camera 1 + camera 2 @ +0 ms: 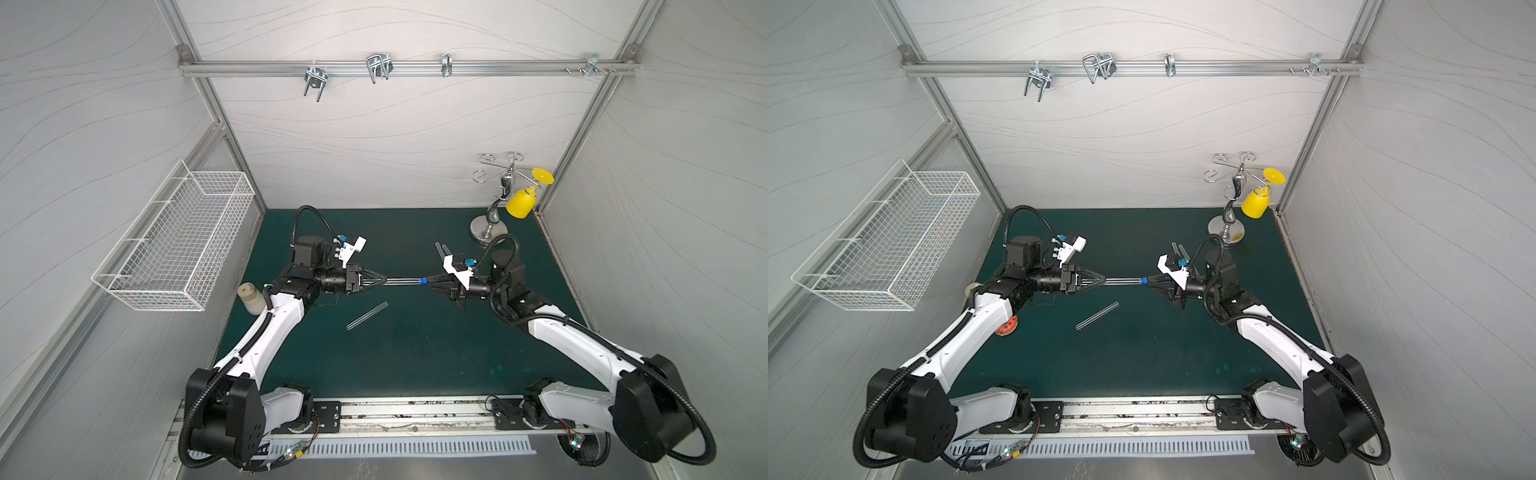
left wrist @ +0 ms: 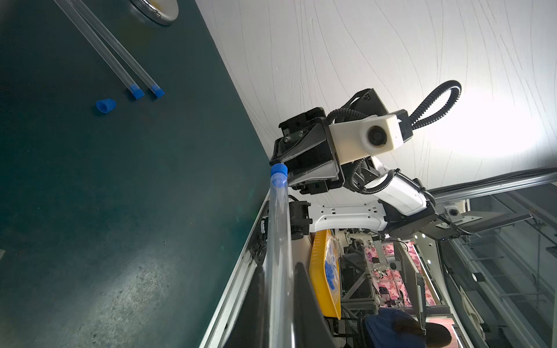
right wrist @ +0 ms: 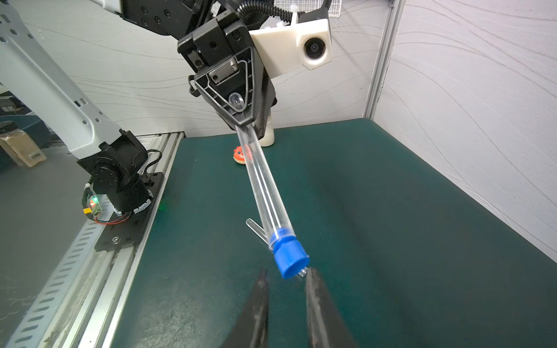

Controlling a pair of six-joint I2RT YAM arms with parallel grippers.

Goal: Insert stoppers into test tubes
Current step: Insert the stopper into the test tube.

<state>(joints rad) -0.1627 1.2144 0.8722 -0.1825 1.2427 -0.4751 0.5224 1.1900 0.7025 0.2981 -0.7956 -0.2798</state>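
Note:
A clear test tube [image 1: 401,281] [image 1: 1123,281] hangs level above the green mat. My left gripper [image 1: 384,280] [image 2: 279,266] is shut on its rounded end. A blue stopper [image 1: 424,280] [image 3: 291,259] sits in the tube's open mouth. My right gripper [image 1: 430,281] [image 3: 288,271] faces it with jaws apart, and the stopper's end is just at the tips. A bare test tube [image 1: 367,316] [image 3: 256,229] lies on the mat below. Two stoppered test tubes [image 1: 441,250] [image 2: 120,57] lie side by side at the back, with a loose stopper [image 2: 105,106] beside them.
A cream-capped bottle [image 1: 251,298] stands behind my left arm, with a small red object [image 1: 1007,326] nearby. A metal stand [image 1: 490,230] holding a yellow cup [image 1: 521,203] occupies the back right corner. A white wire basket [image 1: 174,245] hangs on the left wall.

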